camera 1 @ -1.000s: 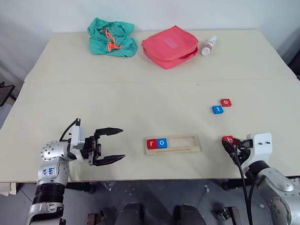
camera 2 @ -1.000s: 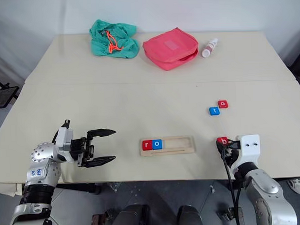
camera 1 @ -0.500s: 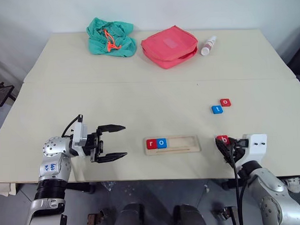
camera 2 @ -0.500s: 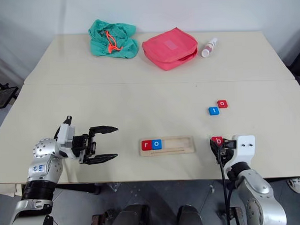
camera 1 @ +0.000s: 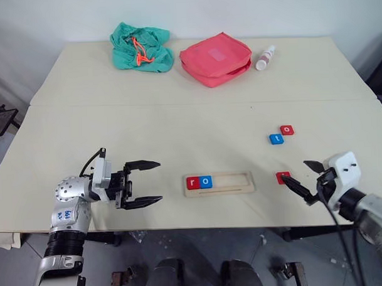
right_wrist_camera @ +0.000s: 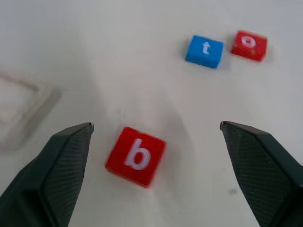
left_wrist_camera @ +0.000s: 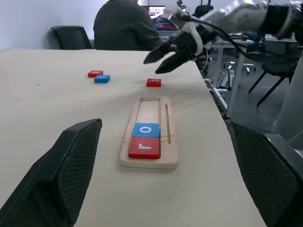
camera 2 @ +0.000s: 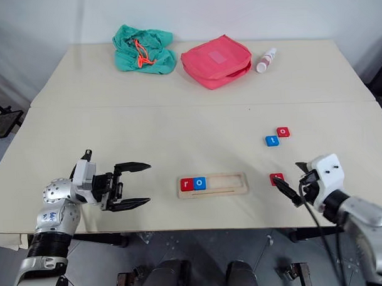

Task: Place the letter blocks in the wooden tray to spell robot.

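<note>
The wooden tray (camera 1: 219, 183) lies near the table's front edge with a red r block (camera 1: 192, 182) and a blue o block (camera 1: 206, 181) at its left end. A red b block (camera 1: 282, 177) lies flat on the table to the tray's right. Farther back sit a blue t block (camera 1: 276, 139) and a red o block (camera 1: 287, 130). My right gripper (camera 1: 305, 178) hovers open just right of the b block, holding nothing. My left gripper (camera 1: 147, 181) stands open left of the tray, fingers pointing toward it.
At the table's far side lie a teal cloth bag (camera 1: 141, 47), a red zip pouch (camera 1: 215, 58) and a small white bottle (camera 1: 265, 57). In the left wrist view a seated person (left_wrist_camera: 125, 26) and chairs show beyond the table.
My right gripper let go of the red b block, opened wide, and lifted away to the right. The b block now rests on the table. The left gripper stayed in place.
</note>
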